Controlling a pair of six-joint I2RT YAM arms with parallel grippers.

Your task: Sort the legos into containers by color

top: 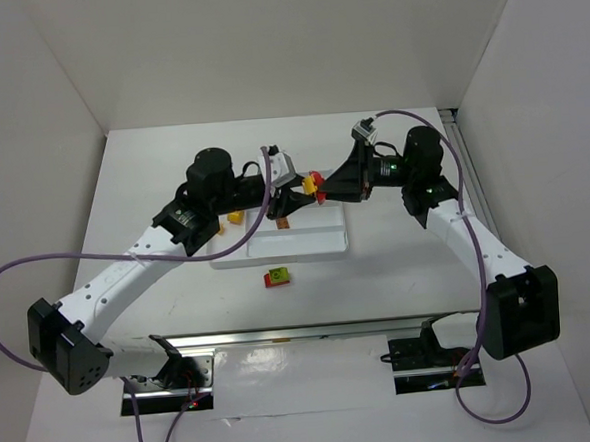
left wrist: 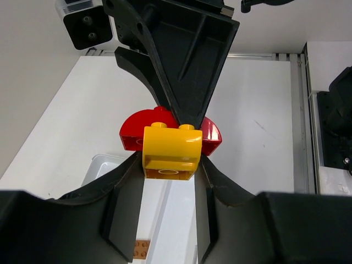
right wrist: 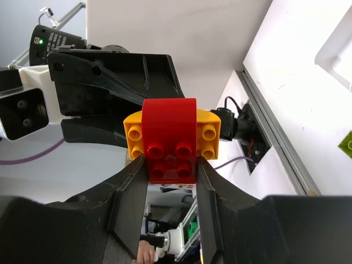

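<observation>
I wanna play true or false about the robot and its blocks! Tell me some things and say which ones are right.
1. The left gripper is shut on the yellow brick. True.
2. The right gripper holds a green brick. False: it is shut on the red brick.
3. The red brick and the yellow brick are stuck together, held between the two arms. True.
4. The green-and-red pair lies inside the tray. False: it lies on the table, just in front of the tray.
</observation>
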